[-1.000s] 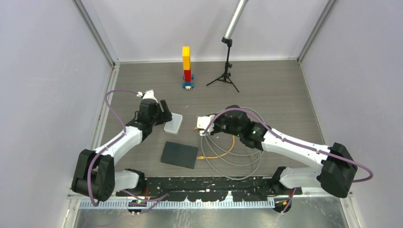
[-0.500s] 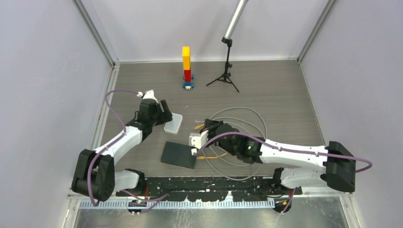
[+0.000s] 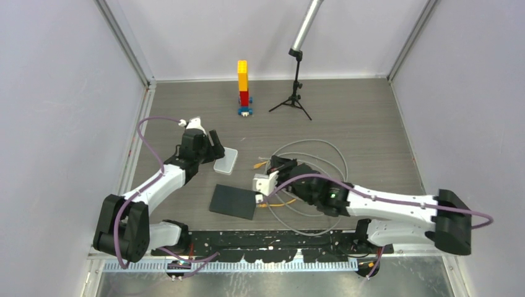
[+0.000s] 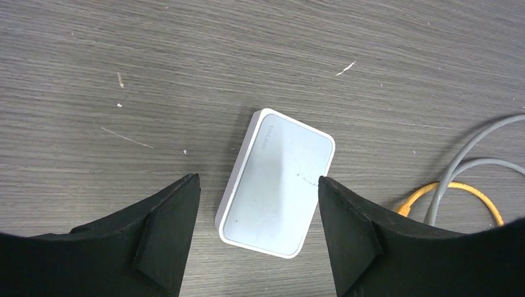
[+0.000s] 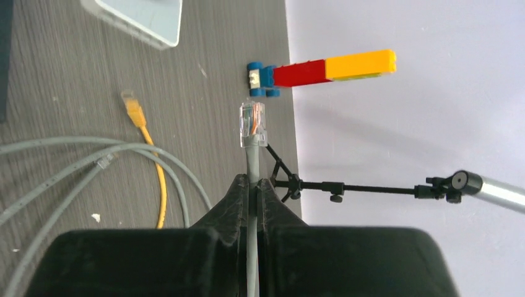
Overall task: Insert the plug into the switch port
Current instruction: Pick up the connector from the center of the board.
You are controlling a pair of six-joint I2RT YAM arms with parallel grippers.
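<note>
The plug [image 5: 252, 124] is up off the surface [image 3: 359, 124], sticking straight out past the right fingers [image 5: 238, 192], which are clenched on the grey cable [image 5: 252, 154] just behind it. The switch box [image 4: 277, 185] lies flat between the left fingers [image 4: 173, 210]. Those are spread wide: there's a gap on one side, and the other looks right at the box's edge, so not a clamp as far as I can see.

What matters is that the plug isn't aimed at the box. From the right wrist it points toward the back wall, and the box sits off to the left of that line. From above, the box's long axis runs diagonally. I can't spot the port on any side that shows, so no idea which face it's in.

The right arm clearly does the inserting, and I'd guess it has to swing left and turn first. The dark pad [image 3: 233, 201] sits just nearside of the box, and the yellow cable [image 5: 151, 154] lies near the plug's likely path.
</note>
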